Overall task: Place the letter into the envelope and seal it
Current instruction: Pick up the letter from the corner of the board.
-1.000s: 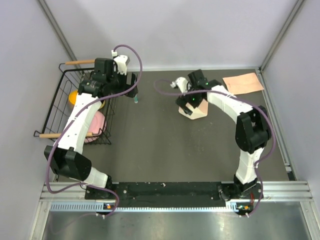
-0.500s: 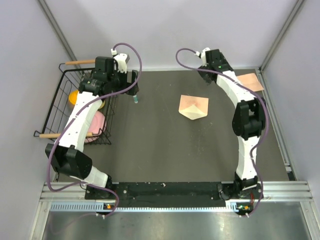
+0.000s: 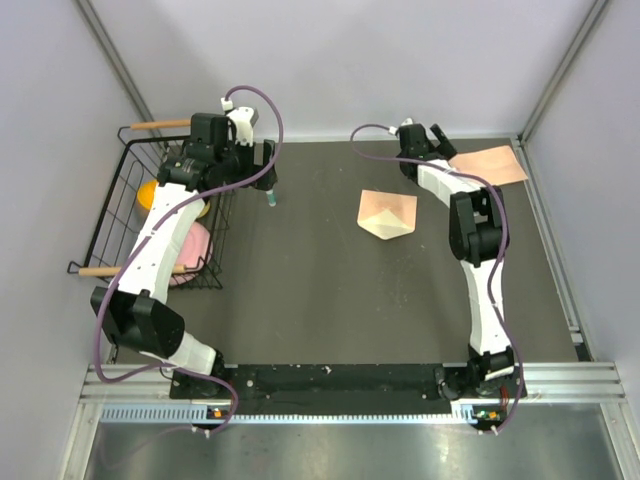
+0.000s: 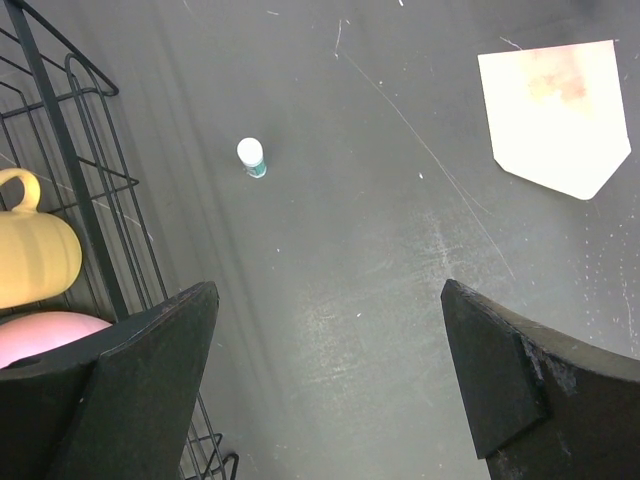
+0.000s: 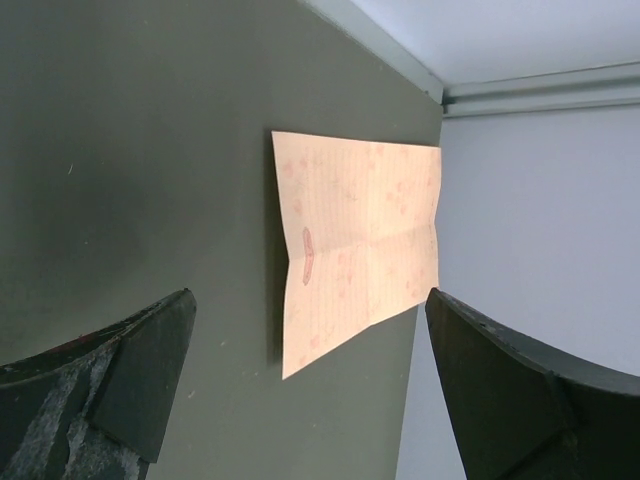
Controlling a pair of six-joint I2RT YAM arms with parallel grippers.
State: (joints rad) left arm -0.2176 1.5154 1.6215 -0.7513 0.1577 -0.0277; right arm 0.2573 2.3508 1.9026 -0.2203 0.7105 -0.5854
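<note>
basket [image 4: 62, 145] of black wire sits left of the left tool [image 4: 328, 300], holding a yellow pumpkin shape [image 4: 35, 250] and a pink thing [image 4: 45, 335]. the left tool hangs above the dark worktop [image 3: 320, 290] with its fingers spread wide, gripping nothing. a small glue stick [image 4: 251, 157] stands upright just ahead of it, apart from the fingers. the envelope [image 4: 553, 115] lies flat on the worktop, ahead and to the right of the left tool, between the two tools, its pointed end toward the arm bases, touched by neither. the right tool [image 5: 310, 295] is likewise spread wide and empty, above the creased letter [image 5: 360, 200], which lies flat near the far right corner.
</note>
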